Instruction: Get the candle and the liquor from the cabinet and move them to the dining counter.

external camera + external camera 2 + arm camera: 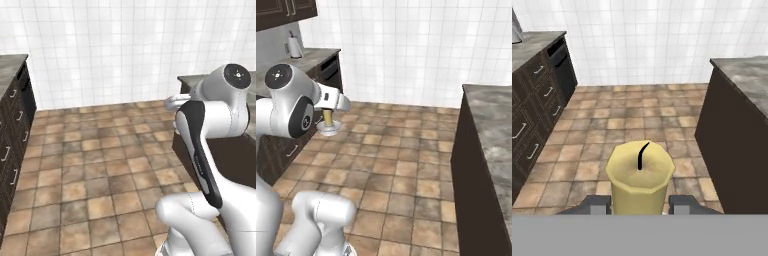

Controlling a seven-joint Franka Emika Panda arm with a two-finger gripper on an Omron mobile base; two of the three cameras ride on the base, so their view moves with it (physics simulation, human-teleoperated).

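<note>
the gripper [638, 204] holds the candle [639, 176] upright between its fingers (wick up), and the dining bench [743, 80] lies ahead to the right across the floor.

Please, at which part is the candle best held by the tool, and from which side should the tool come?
Probably the wax stem, as now: the tool is shut on the candle, one finger at each side of the upright faceted stick. Coming sideways, level with the stem and above the white saucer, seems best, since the saucer is wide and shallow and the wick end is small.
</note>
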